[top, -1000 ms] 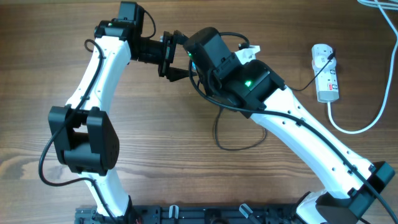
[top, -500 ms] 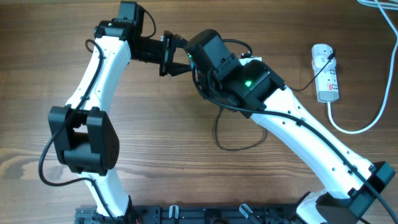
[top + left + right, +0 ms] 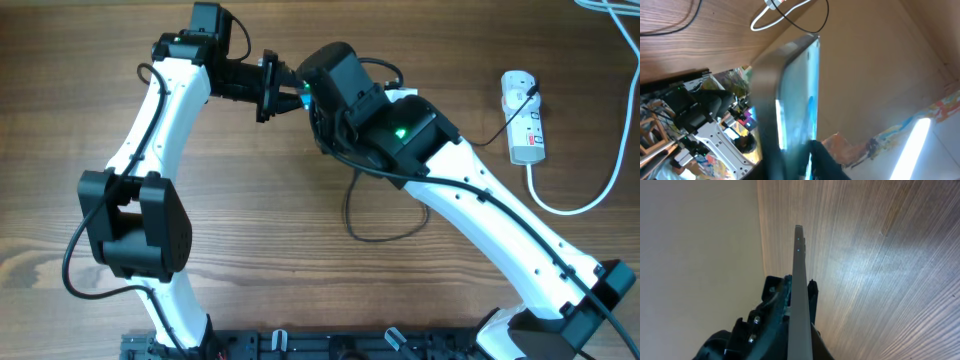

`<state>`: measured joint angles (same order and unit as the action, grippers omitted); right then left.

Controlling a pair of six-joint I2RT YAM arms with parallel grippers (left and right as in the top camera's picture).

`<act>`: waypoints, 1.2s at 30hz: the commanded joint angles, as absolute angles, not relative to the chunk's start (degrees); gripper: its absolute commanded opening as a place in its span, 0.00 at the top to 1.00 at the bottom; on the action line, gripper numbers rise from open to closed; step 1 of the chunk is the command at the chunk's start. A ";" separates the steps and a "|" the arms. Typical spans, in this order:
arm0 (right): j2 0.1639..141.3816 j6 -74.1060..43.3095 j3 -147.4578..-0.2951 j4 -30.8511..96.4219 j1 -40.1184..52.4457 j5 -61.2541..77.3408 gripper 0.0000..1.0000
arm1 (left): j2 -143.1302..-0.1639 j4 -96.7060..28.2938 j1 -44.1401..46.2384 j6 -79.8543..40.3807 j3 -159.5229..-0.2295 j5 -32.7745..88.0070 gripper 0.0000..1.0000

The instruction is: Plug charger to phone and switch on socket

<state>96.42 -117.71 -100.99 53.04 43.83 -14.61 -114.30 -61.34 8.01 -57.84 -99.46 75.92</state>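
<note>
The phone hangs above the table, edge-on, its cyan screen showing in the left wrist view. My left gripper is shut on its near end. In the right wrist view the phone is a thin grey edge, with my right gripper shut on it. From overhead only a bit of the phone's cyan screen shows between the two grippers, and the left gripper reaches in from the left. The charger, a thin black cable, loops on the table and runs to the socket. Its connector tip is hidden.
A thick white cable leaves the socket and curves along the right edge of the table. A black rail lies along the front edge by the arm bases. Bare wood stretches between the two arms.
My left gripper's fingers, spread wide a second ago, have closed onto the phone. The phone has stayed in about the same place. Socket and cable have not moved.
</note>
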 commanded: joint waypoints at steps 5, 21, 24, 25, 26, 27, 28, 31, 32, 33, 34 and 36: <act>95.15 -101.32 -101.89 53.36 44.10 -17.69 0.00 | -112.40 -61.04 8.43 -57.87 -99.48 76.99 0.96; 86.15 -43.38 -101.58 74.72 25.19 -17.87 0.00 | -111.90 -59.40 7.05 -39.48 -99.48 53.91 0.96; 89.06 -43.48 -101.49 78.87 23.22 -15.53 0.00 | -108.53 -59.64 7.09 -39.42 -99.48 45.93 0.96; 90.02 -43.46 -101.49 79.26 23.22 -14.85 0.00 | -107.13 -59.90 7.11 -39.42 -99.48 42.72 0.96; 91.05 -43.46 -101.49 79.68 23.22 -13.78 0.00 | -104.99 -60.38 7.11 -39.42 -99.48 38.70 0.96; 92.47 -43.46 -101.49 79.81 23.22 -12.60 0.00 | -102.72 -60.90 7.11 -39.42 -99.48 34.50 0.96; 93.84 -43.46 -101.49 79.81 23.22 -11.16 0.00 | -100.84 -61.43 6.98 -39.42 -99.48 30.68 0.96; 97.80 -43.48 -101.49 79.66 23.22 -7.92 0.01 | -96.38 -64.69 6.57 -39.42 -99.48 19.92 0.96; 100.03 -43.46 -101.49 79.64 23.24 -6.48 0.01 | -95.13 -66.70 6.57 -39.42 -99.48 14.09 0.96; 101.67 -43.46 -101.49 79.57 23.24 -4.97 0.01 | -94.39 -68.40 6.57 -39.42 -99.48 9.39 0.96; 103.26 -43.46 -101.49 79.44 23.24 -3.25 0.02 | -94.00 -70.24 6.59 -39.42 -99.48 5.19 0.96; 106.34 -43.44 -101.49 78.89 23.27 0.78 0.11 | -93.97 -72.84 6.57 -39.42 -99.48 0.97 0.96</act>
